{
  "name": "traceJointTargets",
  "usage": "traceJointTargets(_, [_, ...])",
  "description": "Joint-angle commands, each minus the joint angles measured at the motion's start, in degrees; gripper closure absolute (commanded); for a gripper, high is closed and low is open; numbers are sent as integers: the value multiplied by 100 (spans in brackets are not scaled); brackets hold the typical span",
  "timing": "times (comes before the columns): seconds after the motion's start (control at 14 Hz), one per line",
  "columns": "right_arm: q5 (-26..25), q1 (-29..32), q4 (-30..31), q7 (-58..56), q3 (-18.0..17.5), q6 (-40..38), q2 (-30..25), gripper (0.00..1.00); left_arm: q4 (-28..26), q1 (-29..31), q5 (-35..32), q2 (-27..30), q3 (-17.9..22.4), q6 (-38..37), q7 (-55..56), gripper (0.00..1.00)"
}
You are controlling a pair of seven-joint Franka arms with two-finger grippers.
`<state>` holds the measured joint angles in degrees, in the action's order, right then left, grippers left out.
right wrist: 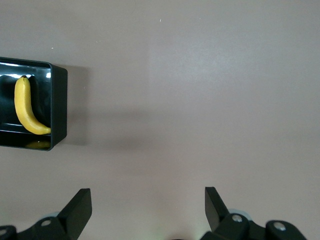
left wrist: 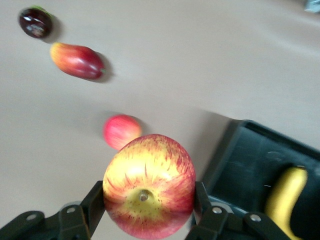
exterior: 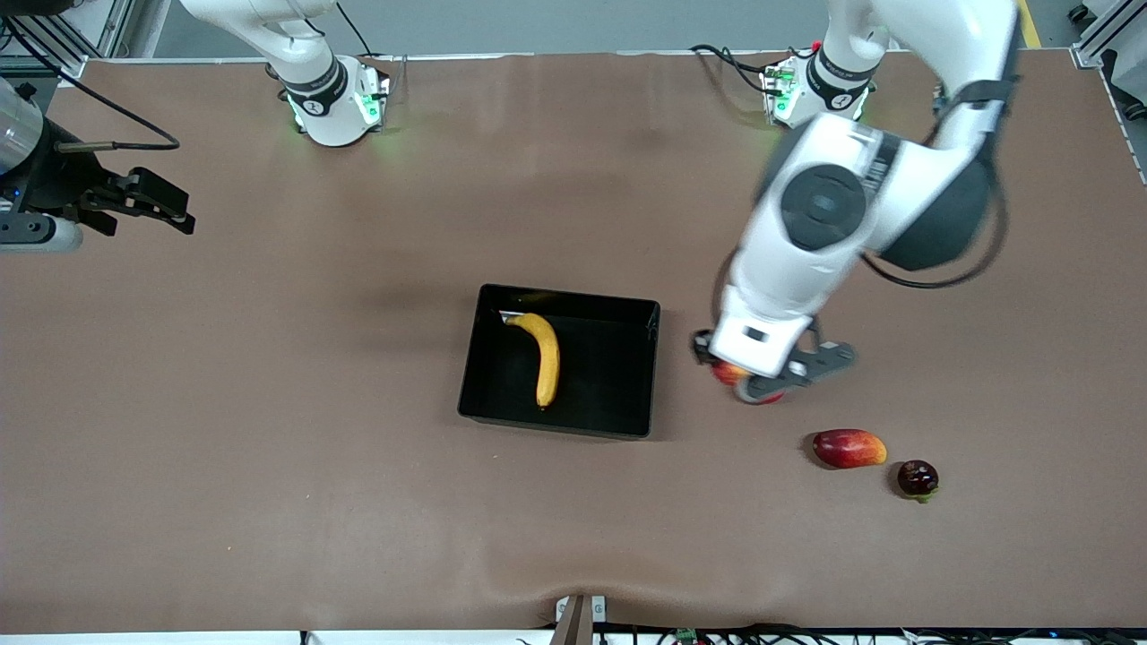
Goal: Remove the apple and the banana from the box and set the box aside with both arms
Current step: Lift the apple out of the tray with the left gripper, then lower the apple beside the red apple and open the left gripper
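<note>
My left gripper (exterior: 757,381) is shut on the red apple with yellow streaks (left wrist: 149,186) and holds it well above the table, beside the black tray's wall at the left arm's end. Only an edge of the apple (exterior: 728,372) shows under the hand in the front view. The yellow banana (exterior: 544,358) lies inside the black tray (exterior: 564,296) at mid-table. The tray (left wrist: 235,150) and banana (left wrist: 286,200) also show in the left wrist view, and in the right wrist view the tray (right wrist: 57,110) holds the banana (right wrist: 25,107). My right gripper (exterior: 175,210) is open and empty, raised over the right arm's end of the table (right wrist: 147,200).
A small round red fruit (left wrist: 121,131) lies on the table by the left gripper (exterior: 771,397). The red-orange mango (exterior: 849,448) and the dark purple fruit (exterior: 918,477) lie nearer the front camera, toward the left arm's end; both show in the left wrist view (left wrist: 77,60) (left wrist: 35,22).
</note>
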<state>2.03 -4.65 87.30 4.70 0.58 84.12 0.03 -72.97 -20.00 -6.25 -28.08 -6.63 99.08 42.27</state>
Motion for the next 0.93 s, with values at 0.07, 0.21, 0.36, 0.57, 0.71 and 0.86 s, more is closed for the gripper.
traceJointTargets(0.07, [-54,-36,-91,110,12,-27,41,0,-1102,811,150,495,-84,23,-1114,100])
traceJointTargets(0.21, [-54,-44,-73,110,12,-36,41,0,-1761,1294,107,671,-76,268,-1632,100])
traceJointTargets(0.36, [-54,-44,-73,110,12,-27,41,0,-2490,1725,107,891,-84,829,-2107,100])
traceJointTargets(0.57, [-54,-71,-73,110,12,-27,76,0,-3633,1806,80,1076,-67,1979,-2241,100])
traceJointTargets(0.71, [-45,-62,-64,110,12,-27,76,0,-4127,1850,71,1050,-67,2630,-2241,100])
traceJointTargets(0.86, [-54,-62,-64,110,12,-36,85,0,-4618,1850,71,963,-67,3324,-2250,100])
